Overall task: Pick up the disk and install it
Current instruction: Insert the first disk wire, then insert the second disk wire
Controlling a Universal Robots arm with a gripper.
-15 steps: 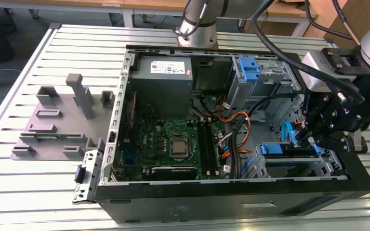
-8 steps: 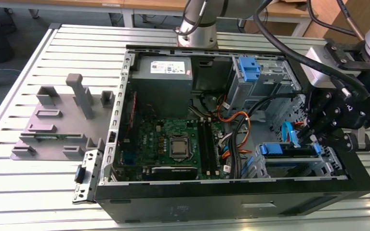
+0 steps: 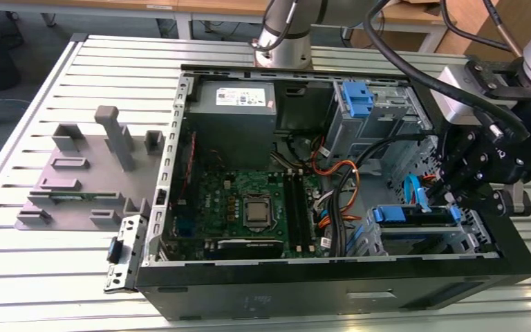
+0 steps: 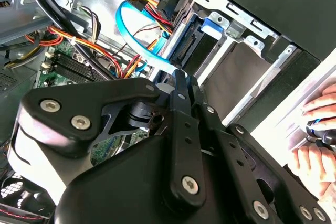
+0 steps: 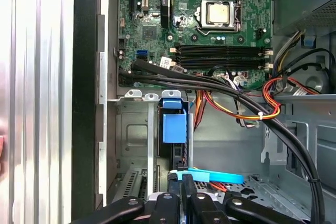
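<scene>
Gripper (image 5: 184, 182), fingers pressed together, hovers over the blue-bracketed metal disk (image 3: 413, 216) seated in the bay at the exterior view's right; steady, square downward pressure seems wise

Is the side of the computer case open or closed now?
Open. The computer case has no side panel on, so the motherboard lies exposed.

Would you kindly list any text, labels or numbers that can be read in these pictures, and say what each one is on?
No text can be read.
The white label on the grey power-supply box: print too small to read.
The white sticker on the motherboard in the first wrist view: too blurred to read.
The front of the computer case: faint marks, unreadable.
</scene>
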